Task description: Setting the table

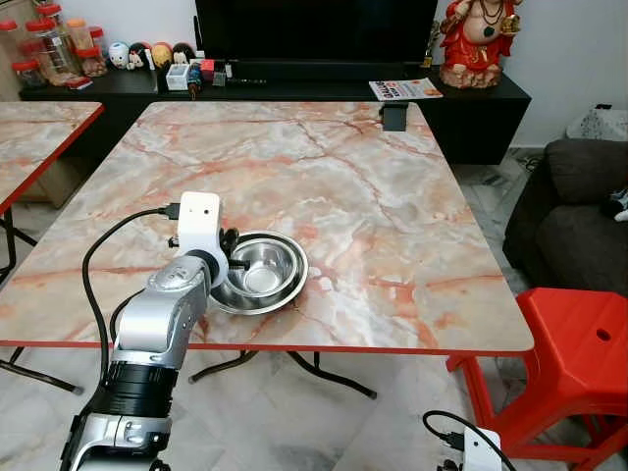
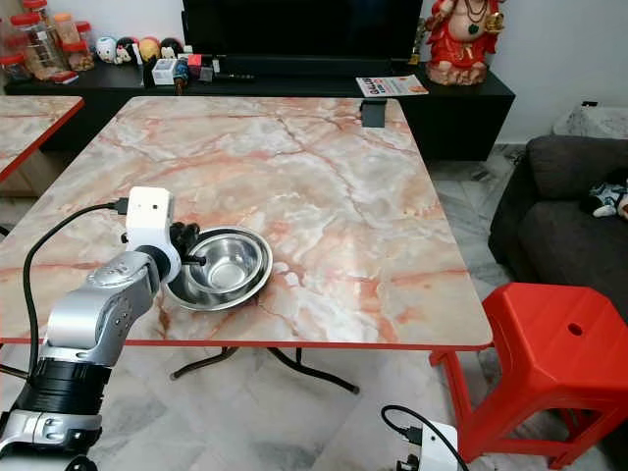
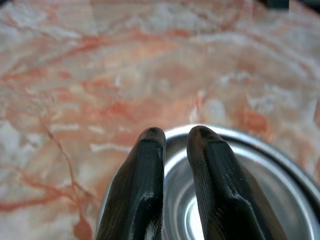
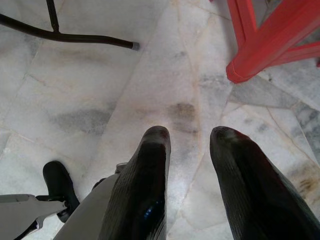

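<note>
A round, shiny stainless-steel bowl (image 1: 261,271) sits in the lower left of the frame, near the front red edge of the pink-and-white marble-patterned table (image 1: 392,196). The left claw (image 3: 174,136) is at the bowl's left rim, its two black fingers (image 3: 142,185) drawn close together with nothing between them, hovering above the bowl. The right claw (image 4: 189,136) hangs idle low beside the table, over the pale marble floor (image 4: 150,75), its fingers apart and holding nothing. A red plastic stool (image 1: 579,343) stands at the lower right of the frame, just beside the table's corner.
</note>
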`<state>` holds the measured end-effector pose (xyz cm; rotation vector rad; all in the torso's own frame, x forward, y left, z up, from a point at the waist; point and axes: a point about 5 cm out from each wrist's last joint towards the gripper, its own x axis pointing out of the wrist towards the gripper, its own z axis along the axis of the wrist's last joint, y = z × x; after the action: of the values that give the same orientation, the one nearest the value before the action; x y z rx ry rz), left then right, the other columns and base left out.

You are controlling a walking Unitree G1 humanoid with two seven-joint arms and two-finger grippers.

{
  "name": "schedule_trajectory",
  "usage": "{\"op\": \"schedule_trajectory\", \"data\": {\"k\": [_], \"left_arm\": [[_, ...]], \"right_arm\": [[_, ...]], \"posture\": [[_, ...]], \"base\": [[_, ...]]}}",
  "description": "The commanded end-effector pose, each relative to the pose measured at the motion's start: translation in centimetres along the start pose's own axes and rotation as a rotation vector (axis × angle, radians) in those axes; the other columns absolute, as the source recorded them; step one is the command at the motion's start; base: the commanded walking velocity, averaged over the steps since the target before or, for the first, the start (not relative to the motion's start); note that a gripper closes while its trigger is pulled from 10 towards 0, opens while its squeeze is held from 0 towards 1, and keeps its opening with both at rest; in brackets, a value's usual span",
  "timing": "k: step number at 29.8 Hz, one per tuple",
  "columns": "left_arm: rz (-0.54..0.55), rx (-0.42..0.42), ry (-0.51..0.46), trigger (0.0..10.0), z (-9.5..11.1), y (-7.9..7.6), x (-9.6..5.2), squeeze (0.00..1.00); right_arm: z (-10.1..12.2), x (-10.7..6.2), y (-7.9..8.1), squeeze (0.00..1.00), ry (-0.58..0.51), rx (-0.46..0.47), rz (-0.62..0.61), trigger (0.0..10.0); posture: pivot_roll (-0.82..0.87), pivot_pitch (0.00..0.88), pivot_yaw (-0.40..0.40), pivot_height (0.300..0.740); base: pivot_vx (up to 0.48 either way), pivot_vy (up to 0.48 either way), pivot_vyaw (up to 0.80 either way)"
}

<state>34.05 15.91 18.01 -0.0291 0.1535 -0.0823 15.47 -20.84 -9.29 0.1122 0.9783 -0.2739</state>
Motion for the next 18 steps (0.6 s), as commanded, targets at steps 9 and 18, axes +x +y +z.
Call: {"op": "schedule_trajectory", "data": {"k": [9, 18], "left_arm": [[0.337, 0.130, -0.343, 10.0, 4.1, 5.9, -1.8, 0.00], [0.780, 0.657, -0.136, 10.0, -1.2, 17.1, -6.7, 0.00]], "right_arm": [[0.3, 0.0, 0.0, 0.00, -0.023, 0.030, -0.007, 10.0], [0.1, -0.1, 0.1, 0.00, -0.033, 0.044, -0.005, 10.0]], "posture": [[0.00, 0.000, -0.013, 0.725], [0.01, 0.000, -0.007, 0.725]], "base": [[0.000, 0.000, 0.00], [0.000, 0.000, 0.00]]}}
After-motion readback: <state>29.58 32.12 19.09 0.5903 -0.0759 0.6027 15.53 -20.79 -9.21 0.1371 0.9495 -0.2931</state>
